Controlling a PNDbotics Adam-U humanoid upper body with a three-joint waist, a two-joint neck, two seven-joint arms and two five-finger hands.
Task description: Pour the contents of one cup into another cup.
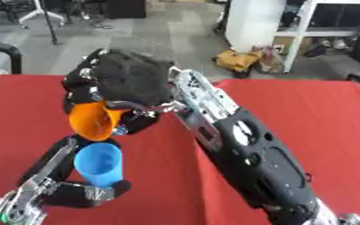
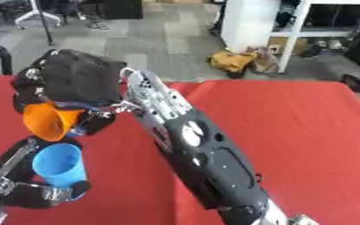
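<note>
An orange cup (image 1: pixel 93 121) is tipped over with its mouth facing down and left, right above a blue cup (image 1: pixel 99 163). My right hand (image 1: pixel 129 79) is shut on the orange cup from above, the arm crossing in from the lower right. The blue cup stands upright near the lower left, and my left hand (image 1: pixel 79 193) is curled round its base and side. What is inside the blue cup is hidden from view.
A red cloth (image 1: pixel 298 110) covers the table. My right forearm (image 1: pixel 244 149) lies across the middle of it. Beyond the far edge there is grey floor, a white shelf unit (image 1: pixel 290 26) and a yellow bag (image 1: pixel 233 59).
</note>
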